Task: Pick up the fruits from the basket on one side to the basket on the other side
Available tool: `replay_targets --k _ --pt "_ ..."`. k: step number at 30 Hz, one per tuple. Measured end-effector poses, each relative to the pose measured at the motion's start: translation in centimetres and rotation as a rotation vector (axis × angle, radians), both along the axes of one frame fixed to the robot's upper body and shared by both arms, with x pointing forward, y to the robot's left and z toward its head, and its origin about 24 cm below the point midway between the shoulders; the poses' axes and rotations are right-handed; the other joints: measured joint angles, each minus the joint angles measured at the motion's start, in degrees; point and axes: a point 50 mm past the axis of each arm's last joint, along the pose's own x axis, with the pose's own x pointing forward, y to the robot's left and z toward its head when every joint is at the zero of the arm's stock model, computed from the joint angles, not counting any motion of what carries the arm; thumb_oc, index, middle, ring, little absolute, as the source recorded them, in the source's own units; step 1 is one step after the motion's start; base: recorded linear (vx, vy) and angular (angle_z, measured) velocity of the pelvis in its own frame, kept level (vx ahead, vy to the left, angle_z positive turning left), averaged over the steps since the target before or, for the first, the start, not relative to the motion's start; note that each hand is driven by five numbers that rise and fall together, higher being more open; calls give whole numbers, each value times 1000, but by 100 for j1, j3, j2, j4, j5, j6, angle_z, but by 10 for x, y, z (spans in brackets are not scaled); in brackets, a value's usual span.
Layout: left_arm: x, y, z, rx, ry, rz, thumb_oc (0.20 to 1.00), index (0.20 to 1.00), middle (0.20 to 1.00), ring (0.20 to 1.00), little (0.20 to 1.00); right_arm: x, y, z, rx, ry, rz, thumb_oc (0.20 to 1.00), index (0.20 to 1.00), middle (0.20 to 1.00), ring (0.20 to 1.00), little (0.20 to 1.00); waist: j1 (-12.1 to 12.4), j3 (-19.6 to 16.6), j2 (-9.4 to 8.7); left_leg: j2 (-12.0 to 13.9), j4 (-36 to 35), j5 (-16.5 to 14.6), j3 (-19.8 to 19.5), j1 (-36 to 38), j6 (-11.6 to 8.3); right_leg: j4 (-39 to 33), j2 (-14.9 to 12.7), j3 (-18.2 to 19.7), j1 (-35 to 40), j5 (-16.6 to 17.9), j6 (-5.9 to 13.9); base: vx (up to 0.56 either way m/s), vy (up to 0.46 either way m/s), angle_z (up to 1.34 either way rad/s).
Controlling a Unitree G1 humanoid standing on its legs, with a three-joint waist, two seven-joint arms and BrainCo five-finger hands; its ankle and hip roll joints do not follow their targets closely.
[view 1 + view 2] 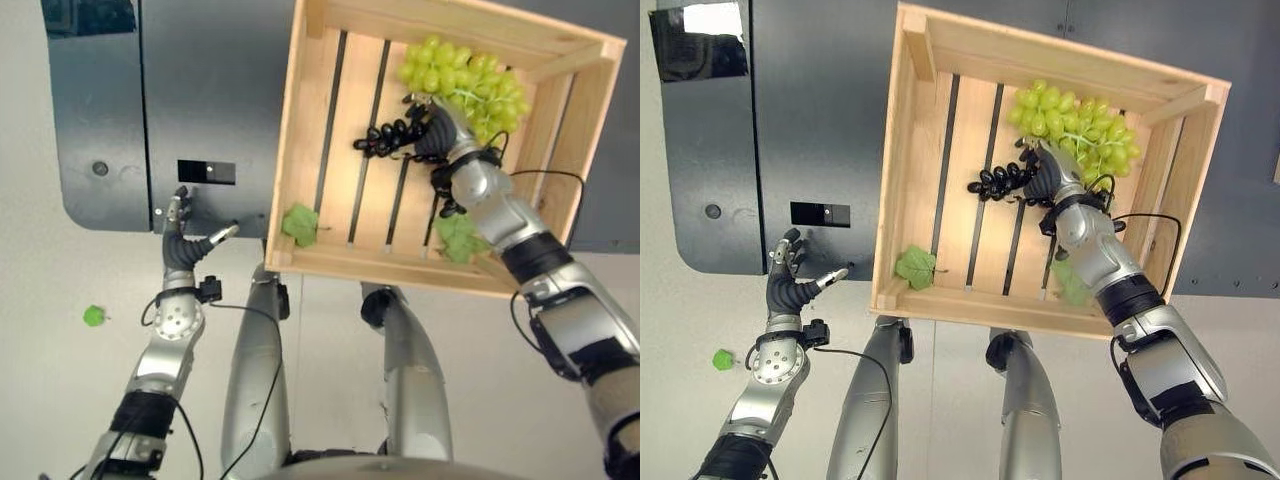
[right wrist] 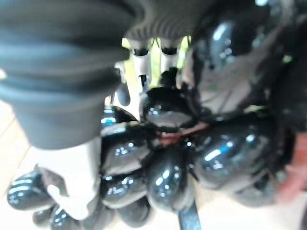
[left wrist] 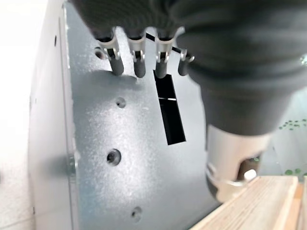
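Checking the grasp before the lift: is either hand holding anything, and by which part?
The right hand is open at the middle of the black grape bunch, not yet holding it, inside the wooden crate. The left hand holds nothing.

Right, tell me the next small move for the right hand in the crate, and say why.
Probably close the fingers on the black grapes. The right hand has its fingers open against the black grapes, which lie on the slats of the wooden crate beside the green grapes. A short lift after that would show whether the whole bunch comes along. The left hand hangs open outside the crate.
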Motion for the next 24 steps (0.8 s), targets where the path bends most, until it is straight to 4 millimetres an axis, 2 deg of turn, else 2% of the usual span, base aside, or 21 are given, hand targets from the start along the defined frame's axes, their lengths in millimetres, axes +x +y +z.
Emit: replay_targets --k 5,6,7,24 --pt "0 1 5 8 -26 3 1000 1000 1000 1000 1000 -3 -1 9 -29 -24 9 1000 1000 1000 1000 1000 6 -3 7 31 92 -41 -12 -179 31 69 -6 3 -171 -9 -11 -3 -18 -1" --pt "-1 1 5 8 -29 5 1000 1000 1000 1000 1000 -3 -1 10 -34 -24 11 805 805 805 805 805 5 -4 7 32 67 -38 -15 -186 32 88 -5 -2 -176 -6 -7 -2 -44 -1" --pt "-1 1 5 7 -30 5 1000 1000 1000 1000 1000 -3 0 11 -37 -23 13 200 200 200 200 200 4 -4 7 33 64 -38 -15 -186 32 89 -5 -4 -177 -7 -8 0 0 0" --pt "-1 6 7 29 -28 18 1000 1000 1000 1000 1000 -3 -7 24 -193 -2 -16 200 200 200 200 200 33 -7 6 2 17 -15 -30 -179 1 66 -23 -46 -144 3 -51 0 -2 1"
